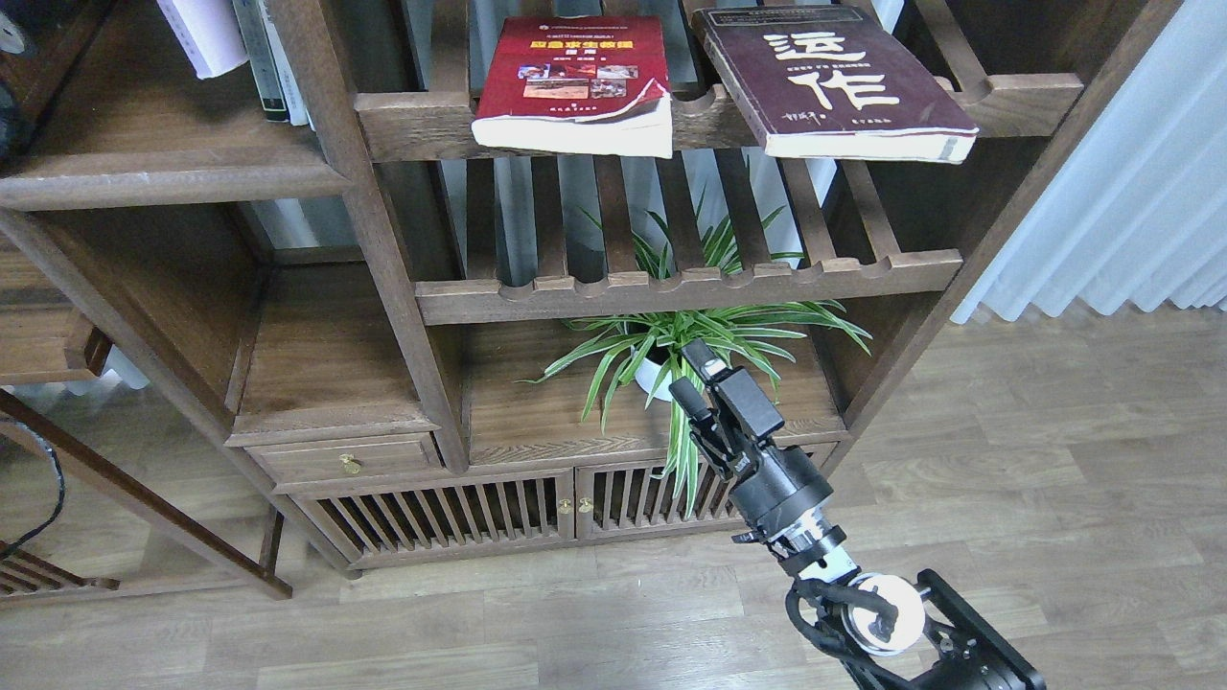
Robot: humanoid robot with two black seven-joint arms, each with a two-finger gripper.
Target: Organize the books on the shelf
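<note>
The red book (575, 81) and the maroon book (834, 81) lie flat on the upper slatted rack, their front edges overhanging its rail. The pale lilac-white book (203, 36) stands tilted at the top left over the solid shelf (163, 177), close to some upright books (273, 67); its top is cut off by the frame. My right gripper (697, 376) is open and empty, raised in front of the plant, well below the books. My left gripper is out of view; only a dark part shows at the top-left edge (11, 57).
A potted spider plant (671, 355) stands on the low cabinet top (537, 422) right behind my right gripper. A lower slatted rack (671, 283) hangs above it. Cabinet doors (460, 513) sit below. A white curtain (1131, 192) hangs at the right.
</note>
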